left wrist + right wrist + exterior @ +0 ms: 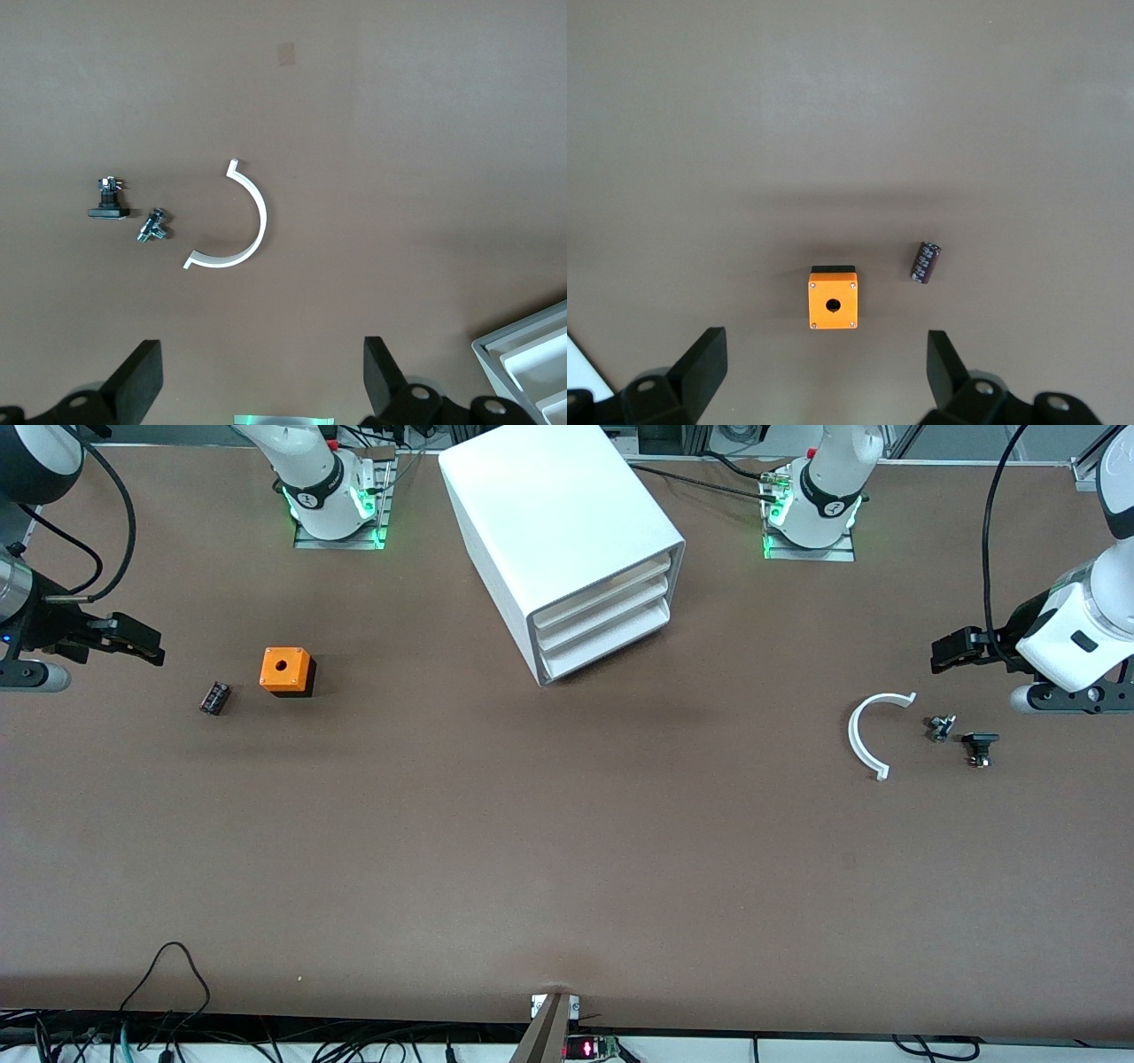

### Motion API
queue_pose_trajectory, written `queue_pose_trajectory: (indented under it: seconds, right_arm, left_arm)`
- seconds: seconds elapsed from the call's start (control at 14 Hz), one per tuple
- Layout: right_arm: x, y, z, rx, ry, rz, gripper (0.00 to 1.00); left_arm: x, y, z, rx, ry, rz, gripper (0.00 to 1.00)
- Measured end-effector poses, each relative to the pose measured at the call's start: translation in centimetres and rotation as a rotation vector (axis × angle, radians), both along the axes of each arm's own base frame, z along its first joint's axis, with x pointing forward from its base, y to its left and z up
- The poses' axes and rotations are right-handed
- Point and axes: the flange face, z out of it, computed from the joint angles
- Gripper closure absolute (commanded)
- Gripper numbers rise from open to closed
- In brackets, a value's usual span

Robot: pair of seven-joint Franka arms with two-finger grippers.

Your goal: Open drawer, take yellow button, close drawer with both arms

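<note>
The white cabinet (pixel 567 531) stands at the back middle of the table. Its three tray drawers face the front camera, turned toward the left arm's end. The topmost drawer (pixel 611 591) is pushed in. The button is hidden. My left gripper (pixel 950 652) is open and empty over the left arm's end of the table; in the left wrist view (pixel 263 381) a cabinet corner (pixel 532 354) shows. My right gripper (pixel 142 645) is open and empty over the right arm's end; it also shows in the right wrist view (pixel 828 376).
An orange cube with a round hole (pixel 286 670) (pixel 833 301) and a small black ribbed part (pixel 214 697) (pixel 925 263) lie toward the right arm's end. A white arc piece (pixel 864 735) (pixel 244 221), a small metal part (pixel 940 727) (pixel 153 226) and a black part with pins (pixel 979 746) (pixel 108 199) lie toward the left arm's end.
</note>
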Motion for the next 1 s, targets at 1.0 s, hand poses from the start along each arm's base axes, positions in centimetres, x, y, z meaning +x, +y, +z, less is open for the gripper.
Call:
queue_pose_trajectory:
  seconds: [1.0]
  right_arm:
    - [0.00,-0.10,0.00,0.000,0.000,-0.006,0.00]
  left_arm:
    - [0.17,0.19,0.09,-0.001,-0.013,0.002,0.00]
